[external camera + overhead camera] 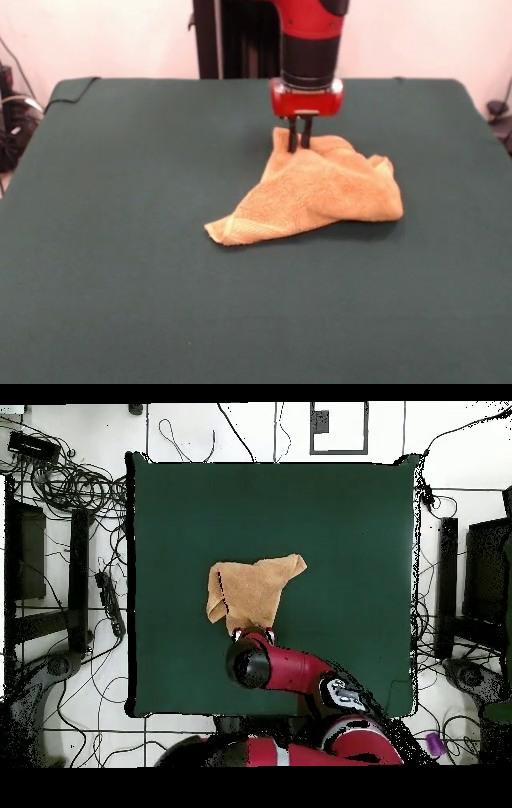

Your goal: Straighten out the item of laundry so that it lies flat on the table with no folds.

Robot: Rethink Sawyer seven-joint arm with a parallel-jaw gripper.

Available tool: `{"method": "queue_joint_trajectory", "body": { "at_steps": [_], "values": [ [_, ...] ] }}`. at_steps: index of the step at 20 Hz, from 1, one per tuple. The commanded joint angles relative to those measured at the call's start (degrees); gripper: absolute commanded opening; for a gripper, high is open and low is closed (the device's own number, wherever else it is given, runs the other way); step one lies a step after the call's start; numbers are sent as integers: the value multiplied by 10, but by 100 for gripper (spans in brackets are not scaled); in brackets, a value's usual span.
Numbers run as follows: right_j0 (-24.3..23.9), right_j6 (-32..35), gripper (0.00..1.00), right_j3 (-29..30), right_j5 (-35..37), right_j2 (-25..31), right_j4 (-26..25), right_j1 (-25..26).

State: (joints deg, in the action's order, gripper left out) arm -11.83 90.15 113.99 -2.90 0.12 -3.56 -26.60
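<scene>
The orange-tan terry towel [320,192] lies crumpled and folded near the middle of the dark green table [120,240], with a banded corner pointing toward the camera in the front view. My gripper [299,144] comes straight down on the towel's far edge, and its two dark fingers [293,136] stand close together with the cloth bunched up between them. In the overhead view the towel [255,589] lies just above the red arm [290,669], which hides the gripper.
The table [350,534] has wide bare green cloth on all sides of the towel. Cables and black stands [80,564] lie on the floor round the table edges. The robot's pedestal [240,40] stands behind the far edge.
</scene>
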Motion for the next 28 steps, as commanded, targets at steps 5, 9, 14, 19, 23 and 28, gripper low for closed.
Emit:
{"method": "queue_joint_trajectory", "body": {
  "at_steps": [5, 9, 14, 19, 23, 28],
  "values": [
    [-61, 38, 0, 59, 82, 52, -70, -5],
    [-90, 10, 0, 63, 140, 62, -88, -48],
    [-111, -9, 0, 63, 204, 78, -101, -89],
    [-132, -28, 0, 62, 258, 95, -115, -124],
    [-151, -39, 0, 65, 278, 106, -133, -144],
    [-174, -59, 0, 40, 322, 126, -144, -154]
  ]
}}
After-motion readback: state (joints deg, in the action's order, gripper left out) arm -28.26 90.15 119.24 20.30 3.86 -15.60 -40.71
